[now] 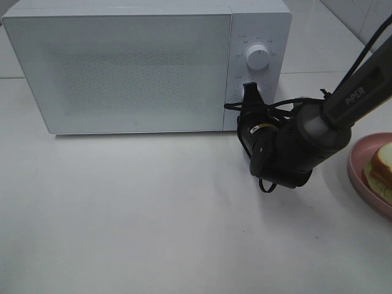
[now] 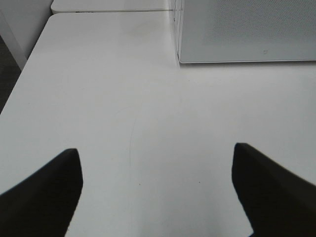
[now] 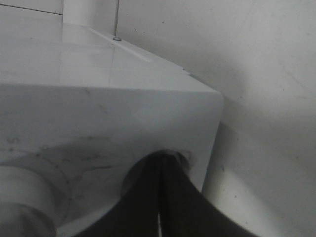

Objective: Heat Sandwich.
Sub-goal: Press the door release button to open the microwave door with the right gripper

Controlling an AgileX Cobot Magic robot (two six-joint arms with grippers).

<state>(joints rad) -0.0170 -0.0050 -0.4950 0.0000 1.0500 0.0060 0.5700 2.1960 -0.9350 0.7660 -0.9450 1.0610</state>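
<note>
pressing right end effector (image 1: 250, 92), tips together, on microwave panel (image 1: 269, 37); may glance off, leaving door (image 1: 122, 73) closed, sandwich (image 1: 383, 166) cold. left end effector (image 2: 155, 192) spread apart.

From my end this reads as a robot test bench dressed up as a kitchen corner; the white microwave (image 1: 122, 67) with its round dial (image 1: 258, 56) is the kitchen cue; so is the pink plate (image 1: 358, 165) carrying a sandwich (image 1: 383, 168), off to the right of the microwave; the lab side shows in the plain white table (image 1: 135, 220) the microwave stands on, and in the black robot arm (image 1: 358, 92) marked PiPER reaching in at the microwave's front; pale tiles (image 1: 324, 37) with grey seams run behind the microwave.
</note>
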